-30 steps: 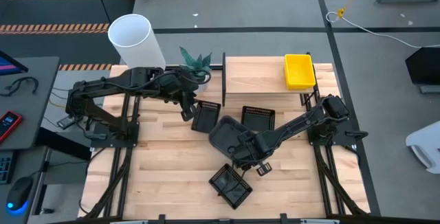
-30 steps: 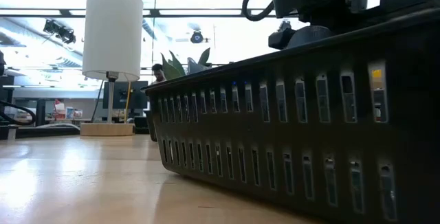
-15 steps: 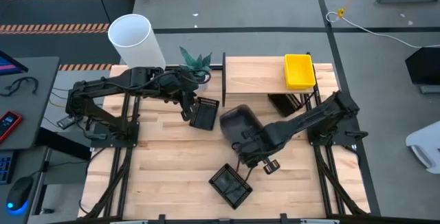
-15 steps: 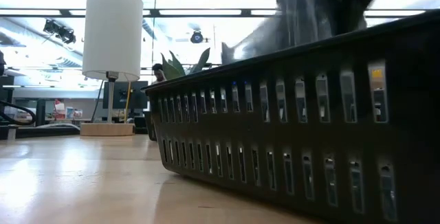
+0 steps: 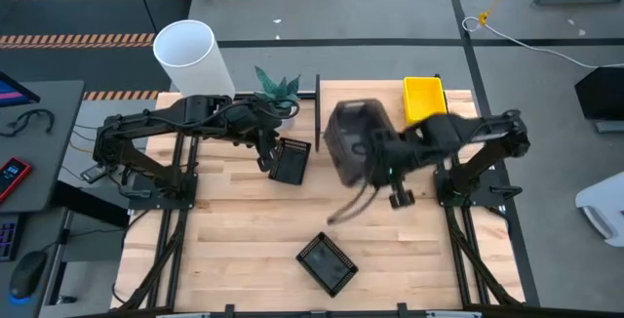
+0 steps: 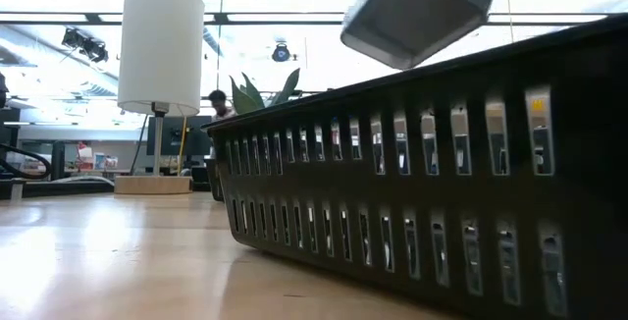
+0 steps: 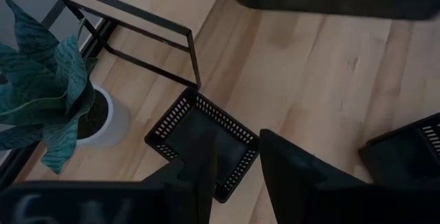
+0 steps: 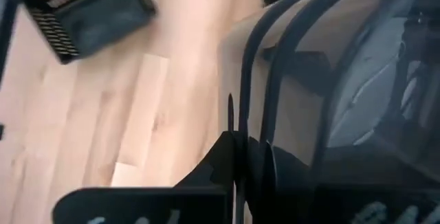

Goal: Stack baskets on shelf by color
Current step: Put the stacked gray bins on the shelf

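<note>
My right gripper (image 5: 378, 152) is shut on a smoky grey basket (image 5: 351, 140), held in the air at the shelf's (image 5: 370, 99) near-left part. In the low view the grey basket (image 6: 422, 11) floats high. A yellow basket (image 5: 424, 100) sits on the shelf's right end. One black mesh basket (image 5: 290, 160) lies flat on the table left of the shelf, another (image 5: 328, 262) toward the near edge. My left gripper (image 7: 237, 165) is open, hovering at the first mesh basket's (image 7: 199, 138) left edge without touching it. My right gripper pinches the grey basket's rim (image 8: 247, 114) at its right side, fingers (image 8: 227, 162) coming down from above. More than one rim line shows there, but the basket is a single see-through one. It is lifted clear and tilted.
A potted plant (image 5: 278, 89) and a tall white cylinder (image 5: 190, 55) stand at the far left. The shelf's black metal frame (image 7: 137, 18) stands close beyond the left gripper. The near mesh basket fills the low view (image 6: 442, 202). Bare wood lies mid-table.
My right gripper has risen from mid-table and swung toward the far edge and the shelf, carrying the grey basket. The basket left the table, turned about and now hangs over the shelf's near-left part.
</note>
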Controlling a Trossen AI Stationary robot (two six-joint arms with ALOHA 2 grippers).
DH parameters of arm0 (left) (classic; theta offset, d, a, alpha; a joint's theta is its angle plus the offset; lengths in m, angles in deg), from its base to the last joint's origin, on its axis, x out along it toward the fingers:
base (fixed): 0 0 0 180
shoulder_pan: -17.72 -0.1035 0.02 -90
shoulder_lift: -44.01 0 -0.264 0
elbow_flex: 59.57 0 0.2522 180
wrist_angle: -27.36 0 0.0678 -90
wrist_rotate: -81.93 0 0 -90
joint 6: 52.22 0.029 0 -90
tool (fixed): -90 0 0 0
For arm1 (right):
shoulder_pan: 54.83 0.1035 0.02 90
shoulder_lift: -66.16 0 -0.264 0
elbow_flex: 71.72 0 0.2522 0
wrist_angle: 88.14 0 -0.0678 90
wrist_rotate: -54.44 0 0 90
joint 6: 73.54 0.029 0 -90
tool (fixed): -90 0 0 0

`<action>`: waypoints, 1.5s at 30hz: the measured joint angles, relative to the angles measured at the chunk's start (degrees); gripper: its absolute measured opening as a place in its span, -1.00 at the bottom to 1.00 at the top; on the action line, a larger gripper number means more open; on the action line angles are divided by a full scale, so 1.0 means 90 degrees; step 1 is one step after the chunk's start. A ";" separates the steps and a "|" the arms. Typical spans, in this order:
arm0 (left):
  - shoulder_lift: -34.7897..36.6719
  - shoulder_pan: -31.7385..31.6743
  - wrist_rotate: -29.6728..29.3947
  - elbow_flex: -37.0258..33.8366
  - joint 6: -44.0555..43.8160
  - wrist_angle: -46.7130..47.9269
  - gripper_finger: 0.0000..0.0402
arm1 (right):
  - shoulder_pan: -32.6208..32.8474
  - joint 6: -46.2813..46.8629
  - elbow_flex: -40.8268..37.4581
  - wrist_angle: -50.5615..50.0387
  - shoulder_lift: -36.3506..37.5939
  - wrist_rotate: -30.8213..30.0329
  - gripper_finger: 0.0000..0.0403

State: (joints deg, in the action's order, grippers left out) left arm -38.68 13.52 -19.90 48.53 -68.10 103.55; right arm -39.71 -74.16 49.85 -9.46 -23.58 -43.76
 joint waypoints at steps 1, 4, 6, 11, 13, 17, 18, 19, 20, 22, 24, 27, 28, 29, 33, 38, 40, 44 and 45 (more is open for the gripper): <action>0.0000 0.0000 0.0000 0.0000 0.0000 -0.0032 -0.42 | -0.0187 0.0044 -0.0051 -0.0048 0.0074 0.0021 -0.91; 0.0000 0.0000 -0.0001 0.0000 0.0000 -0.0111 -0.42 | -0.0698 -0.0039 -0.0199 -0.0139 0.0241 -0.0014 -0.91; 0.0000 0.0000 -0.0001 0.0000 0.0000 -0.0171 -0.42 | -0.1000 -0.0444 -0.0310 -0.0114 0.0284 -0.0153 -0.90; 0.0000 0.0000 0.0000 0.0000 -0.0002 -0.0206 -0.42 | -0.1840 -0.1315 -0.0733 -0.0135 0.0374 -0.0072 -0.90; 0.0000 0.0000 0.0001 0.0000 -0.0044 -0.0204 -0.42 | -0.2196 -0.1594 -0.0922 -0.0109 0.0407 -0.0084 -0.90; 0.0000 0.0000 0.0003 0.0000 -0.0165 -0.0202 -0.42 | -0.2832 -0.2099 -0.1195 -0.0083 0.0400 -0.0129 -0.89; 0.0000 0.0000 0.0001 0.0000 -0.0165 -0.0202 -0.42 | -0.2983 -0.2208 -0.1251 -0.0051 0.0399 -0.0127 -0.89; 0.0000 0.0000 0.0001 0.0000 -0.0165 -0.0202 -0.42 | -0.3134 -0.2302 -0.1316 0.0002 0.0399 -0.0126 -0.89; 0.0000 0.0000 0.0004 0.0000 -0.0165 -0.0199 -0.42 | -0.3279 -0.2377 -0.1396 0.0090 0.0399 -0.0130 -0.89; 0.0000 0.0000 0.0003 0.0000 -0.0165 -0.0199 -0.42 | -0.3547 -0.2504 -0.1535 0.0213 0.0397 -0.0142 -0.88; 0.0000 0.0000 0.0003 0.0000 -0.0165 -0.0193 -0.42 | -0.3751 -0.2600 -0.1629 0.0210 0.0397 -0.0161 -0.88; 0.0000 0.0000 0.0004 0.0000 -0.0165 -0.0181 -0.42 | -0.3958 -0.2619 -0.1776 0.0251 0.0399 -0.0242 -0.88; 0.0000 0.0000 0.0004 0.0000 -0.0165 -0.0182 -0.42 | -0.4007 -0.2621 -0.1813 0.0247 0.0397 -0.0326 -0.88; 0.0000 0.0000 0.0004 0.0000 -0.0167 -0.0181 -0.42 | -0.4047 -0.2612 -0.1844 0.0248 0.0397 -0.0417 -0.88; 0.0000 0.0000 0.0004 0.0000 -0.0166 -0.0182 -0.42 | -0.4128 -0.2616 -0.1963 0.0234 0.0397 -0.0466 -0.82; -0.0002 0.0000 0.0001 0.0000 -0.0168 -0.0182 -0.42 | -0.4149 -0.2591 -0.2013 0.0202 0.0397 -0.0470 -0.67; -0.0001 0.0000 0.0002 0.0000 -0.0167 -0.0182 -0.42 | -0.4151 -0.2574 -0.2013 0.0208 0.0397 -0.0477 -0.61; -0.0002 0.0000 0.0003 0.0000 -0.0166 -0.0182 -0.42 | -0.4149 -0.2420 -0.2013 0.0201 0.0397 -0.0482 -0.49; -0.0002 0.0000 0.0002 0.0000 -0.0167 -0.0182 -0.42 | -0.4149 -0.2371 -0.2013 0.0201 0.0397 -0.0482 -0.46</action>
State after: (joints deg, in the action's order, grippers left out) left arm -38.70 13.52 -19.88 48.53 -69.60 101.91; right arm -77.05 -95.50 31.73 -7.65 -20.01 -48.10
